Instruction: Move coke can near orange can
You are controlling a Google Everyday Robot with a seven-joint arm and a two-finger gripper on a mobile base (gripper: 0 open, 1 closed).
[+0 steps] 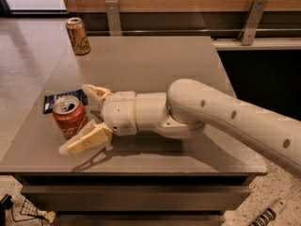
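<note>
The red coke can (69, 117) with white script stands upright near the table's front left. The brownish-orange can (78, 36) with a dark emblem stands upright at the far left corner of the table. My gripper (80, 119) reaches in from the right, open, with one finger (96, 92) behind the coke can and the other finger (85, 139) in front of it. The can sits between the two fingers, close to or touching the front one. The coke can rests on the table.
A dark blue packet (59, 99) lies flat just behind the coke can. The grey table (155, 62) has its left edge close to both cans. A wooden wall with metal brackets (113, 17) runs behind the table.
</note>
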